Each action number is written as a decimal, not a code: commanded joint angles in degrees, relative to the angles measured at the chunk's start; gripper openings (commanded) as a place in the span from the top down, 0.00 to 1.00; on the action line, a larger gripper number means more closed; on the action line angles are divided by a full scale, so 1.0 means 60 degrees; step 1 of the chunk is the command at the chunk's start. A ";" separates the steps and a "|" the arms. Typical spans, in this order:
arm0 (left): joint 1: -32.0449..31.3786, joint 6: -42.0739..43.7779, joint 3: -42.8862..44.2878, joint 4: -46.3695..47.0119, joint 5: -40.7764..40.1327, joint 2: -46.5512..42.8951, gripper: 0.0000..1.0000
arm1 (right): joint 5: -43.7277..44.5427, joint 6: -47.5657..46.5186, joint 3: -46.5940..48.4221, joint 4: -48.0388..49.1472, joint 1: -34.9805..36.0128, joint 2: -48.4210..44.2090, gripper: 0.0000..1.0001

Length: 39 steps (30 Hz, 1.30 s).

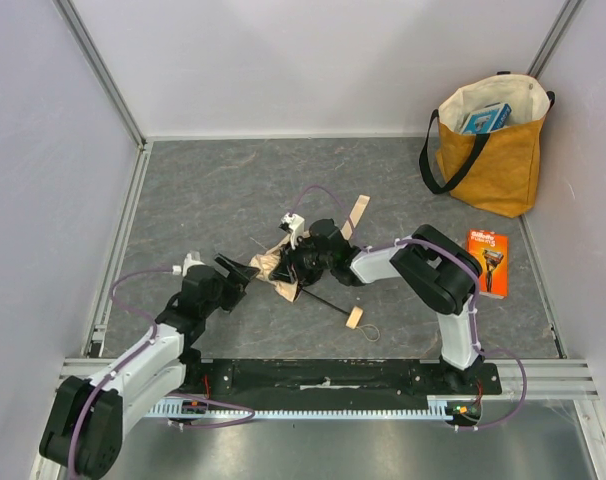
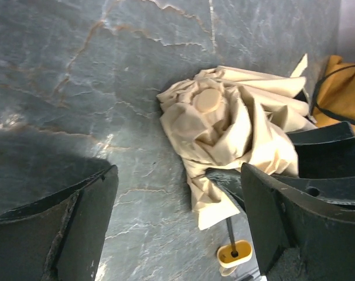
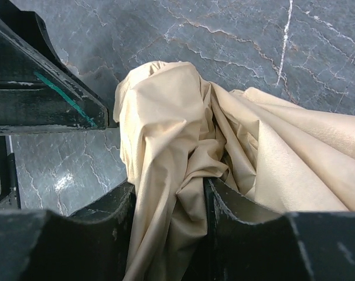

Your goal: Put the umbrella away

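Item: umbrella [image 1: 280,280], one, collapsed, lying mid-desk [image 1: 203,200]. Its long axis ran from the crumpled canopy toward you and rightward along the shaft [image 1: 323,300] to the wooden handle [image 1: 354,317]. Your right pincer [image 3: 167,193] was clamped on a fold of canopy. Your left pincer [image 2: 178,175] stood wide open and empty, just left of the cap end, not touching. Tote bag [image 1: 493,150]: far right corner, well apart; right arm nearer.

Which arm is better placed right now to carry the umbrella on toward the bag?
Right. The right hand is closed on bunched fabric of the umbrella, and the tote bag stands on that side of the table. The left hand is open beside the fabric, gripping nothing.
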 commanded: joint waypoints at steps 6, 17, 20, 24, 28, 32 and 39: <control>0.0054 0.0504 0.0429 0.1155 0.0905 0.1483 0.06 | 0.2731 -0.0553 -0.0130 -0.5125 0.0702 0.0638 1.00; 0.0054 -0.1837 0.1118 0.1007 0.0466 0.3518 0.04 | 0.2878 -0.0567 0.0208 -0.5199 0.0980 0.0887 1.00; 0.0069 -0.2116 0.1002 0.2031 0.0598 0.4353 0.09 | 0.2922 -0.0611 0.0193 -0.5257 0.0995 0.0844 1.00; 0.0054 -0.2074 0.1075 0.2881 0.0876 0.5555 0.31 | 0.3009 -0.0714 0.0135 -0.5316 0.1054 0.0712 1.00; 0.0069 -0.1767 0.0709 0.3308 0.0702 0.5821 0.63 | 0.3331 -0.0948 0.0090 -0.5331 0.1273 0.0478 1.00; 0.0054 -0.1283 0.0767 0.2857 0.0788 0.5763 0.98 | 0.4062 -0.1255 0.0207 -0.5418 0.1595 0.0258 0.87; 0.0054 -0.1296 0.1001 0.1116 0.1170 0.5354 0.98 | 0.5834 -0.1695 0.0617 -0.6047 0.2181 -0.0459 0.55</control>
